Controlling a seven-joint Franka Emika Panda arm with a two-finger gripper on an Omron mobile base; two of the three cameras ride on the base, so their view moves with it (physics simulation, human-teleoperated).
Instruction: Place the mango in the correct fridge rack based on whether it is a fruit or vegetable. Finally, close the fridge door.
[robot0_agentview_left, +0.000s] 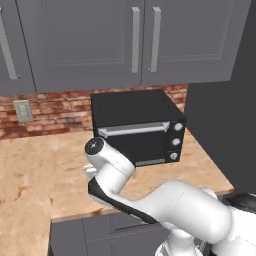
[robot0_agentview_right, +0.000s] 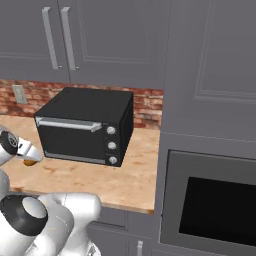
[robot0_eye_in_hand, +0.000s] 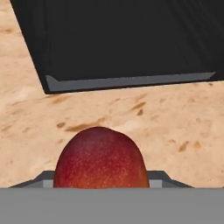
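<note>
Rising from the lower right in the left base view, the arm (robot0_agentview_left: 150, 200) bends over the surface (robot0_agentview_left: 35, 170) before a black oven (robot0_agentview_left: 137, 125). Right base view — the mango (robot0_agentview_right: 30, 162) peeks beneath the wrist. Hand view — the mango (robot0_eye_in_hand: 100, 159) sits close against the tool (robot0_eye_in_hand: 101, 178); whether gripped, I cannot tell.

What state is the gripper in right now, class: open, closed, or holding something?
Gripper: cannot be told. The mango sits right at its tips on the hand view, but a grip cannot be confirmed.
</note>
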